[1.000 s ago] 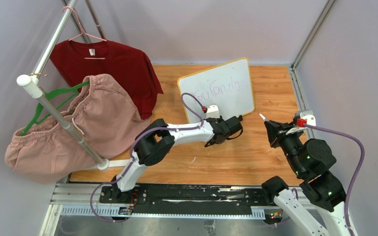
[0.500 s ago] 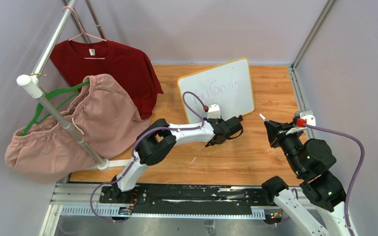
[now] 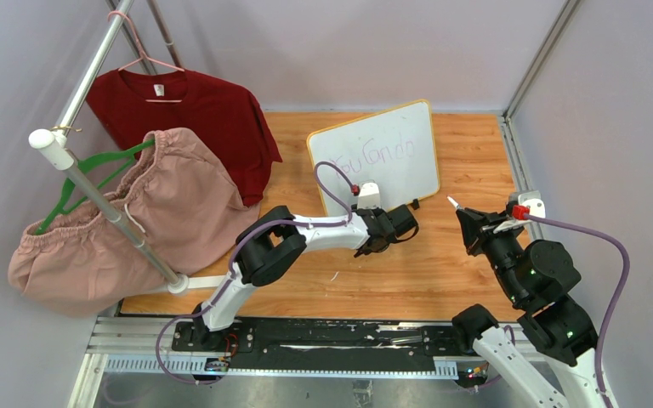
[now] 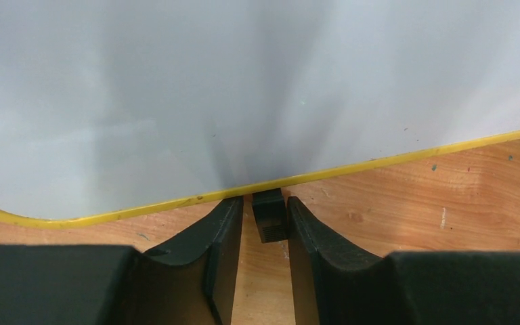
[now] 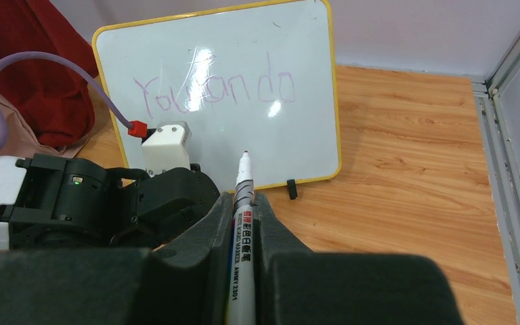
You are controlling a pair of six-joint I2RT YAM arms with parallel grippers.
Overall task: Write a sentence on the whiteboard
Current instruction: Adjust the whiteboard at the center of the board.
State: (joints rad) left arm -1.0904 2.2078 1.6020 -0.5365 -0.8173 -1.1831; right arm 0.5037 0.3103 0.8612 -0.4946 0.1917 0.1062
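Observation:
The whiteboard (image 3: 391, 170) stands tilted back at the far middle of the wooden table, yellow-framed. It also shows in the left wrist view (image 4: 244, 88) and the right wrist view (image 5: 244, 128). The sentence (image 3: 376, 153) is one purple line, "You can do" (image 5: 213, 88). My left gripper (image 3: 394, 221) is at the board's bottom edge, its jaws (image 4: 264, 203) closed to a narrow gap around the black foot (image 4: 269, 215). My right gripper (image 3: 468, 223) is shut on a white marker (image 5: 242, 223), its uncapped tip pointing at the board from the right, apart from it.
A red T-shirt (image 3: 187, 115) and pink shorts (image 3: 127, 221) on a green hanger hang from a slanted rack pole (image 3: 102, 200) at left. The board's other foot (image 3: 414, 204) rests on the wood. Enclosure walls and a metal rail (image 3: 519, 161) bound the table.
My left gripper has shifted slightly toward me and left along the board's base. The right arm and marker have not moved.

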